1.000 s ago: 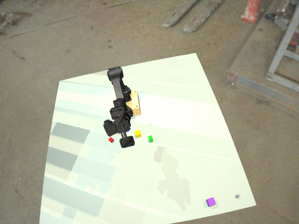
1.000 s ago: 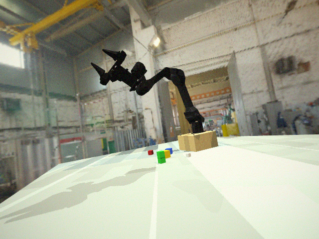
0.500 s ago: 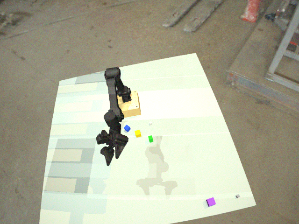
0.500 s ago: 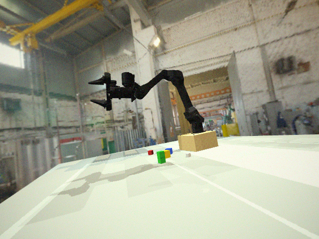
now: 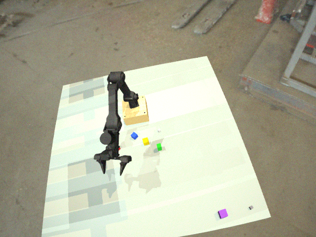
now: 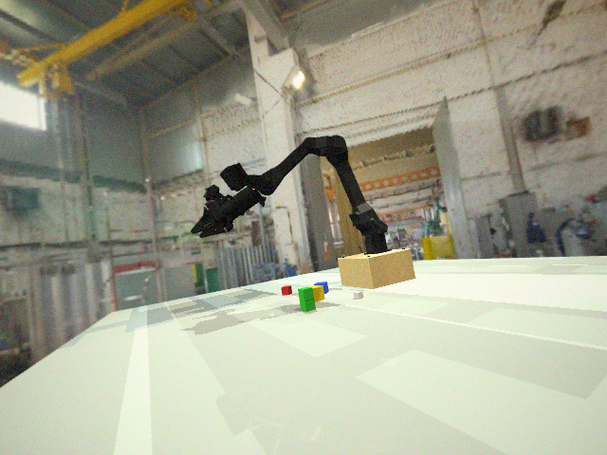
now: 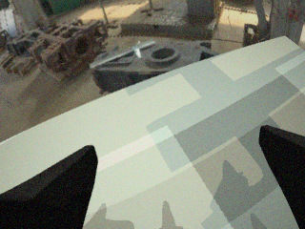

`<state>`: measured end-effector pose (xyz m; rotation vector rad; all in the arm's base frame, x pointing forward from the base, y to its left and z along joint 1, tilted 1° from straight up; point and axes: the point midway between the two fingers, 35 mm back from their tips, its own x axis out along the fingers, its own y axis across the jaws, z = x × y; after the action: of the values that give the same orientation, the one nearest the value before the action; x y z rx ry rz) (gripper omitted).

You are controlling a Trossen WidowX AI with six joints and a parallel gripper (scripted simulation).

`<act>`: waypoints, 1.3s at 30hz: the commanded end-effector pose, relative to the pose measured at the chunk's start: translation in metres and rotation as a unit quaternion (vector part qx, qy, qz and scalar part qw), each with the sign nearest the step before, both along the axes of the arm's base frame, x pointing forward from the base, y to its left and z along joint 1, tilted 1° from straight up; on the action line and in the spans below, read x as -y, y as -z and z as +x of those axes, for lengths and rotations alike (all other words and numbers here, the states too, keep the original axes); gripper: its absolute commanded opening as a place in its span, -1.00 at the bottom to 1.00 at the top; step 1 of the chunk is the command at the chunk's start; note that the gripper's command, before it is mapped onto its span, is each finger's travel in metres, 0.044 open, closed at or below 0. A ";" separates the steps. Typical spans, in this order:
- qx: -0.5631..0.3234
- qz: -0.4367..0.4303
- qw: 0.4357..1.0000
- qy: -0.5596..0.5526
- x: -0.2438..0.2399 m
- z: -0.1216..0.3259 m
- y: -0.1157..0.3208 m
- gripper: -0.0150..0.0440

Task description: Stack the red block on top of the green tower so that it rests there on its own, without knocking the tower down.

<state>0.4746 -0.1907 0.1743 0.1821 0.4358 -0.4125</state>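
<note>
— So, where is the small red cube (image 6: 286,289) sitting?

— On the pale patchwork bench (image 5: 191,163), on its own. In the overhead view the black arm (image 5: 112,112) covers nearly all of it; only a red sliver peeks out beside the wrist. From the side view it is plain, lying apart from the other blocks, at about nine o'clock from the green ones.

— And the green tower (image 6: 306,299)?

— Two bright green cubes, one on the other, upright. A small yellow cube (image 5: 145,140) lies at about ten o'clock from it in the overhead view, and a small blue cube (image 5: 134,135) farther along the same line, toward the tan wooden base block (image 5: 136,112) that carries the arm.

— What about the gripper (image 5: 112,167)?

— Held well above the bench, tilted downward, the two dark fingers spread wide with nothing between them. The wrist view shows only bench pattern and the arm's shadow in the gap.

— Anything else on the bench?

— A purple cube (image 5: 222,213) far off near the five o'clock corner, a tiny grey cube (image 5: 251,207) near it at three o'clock, and a tiny white cube (image 5: 159,130) close to the base.
</note>
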 end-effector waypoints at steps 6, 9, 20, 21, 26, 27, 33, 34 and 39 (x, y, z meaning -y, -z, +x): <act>-0.243 -0.087 0.961 -0.101 0.018 -0.067 0.072 1.00; -0.310 -0.102 0.934 -0.146 0.020 -0.092 0.090 1.00; -0.481 -0.101 0.797 -0.350 0.008 -0.190 0.133 1.00; -0.489 -0.098 0.785 -0.368 0.006 -0.198 0.135 1.00; -0.509 -0.085 0.741 -0.430 -0.001 -0.225 0.139 1.00; -0.509 -0.085 0.741 -0.430 -0.001 -0.225 0.139 1.00; -0.509 -0.085 0.741 -0.430 -0.001 -0.225 0.139 1.00; -0.509 -0.085 0.741 -0.430 -0.001 -0.225 0.139 1.00; -0.509 -0.085 0.741 -0.430 0.000 -0.223 0.163 1.00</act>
<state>0.2530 -0.1930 0.0294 -0.4768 1.4811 0.4179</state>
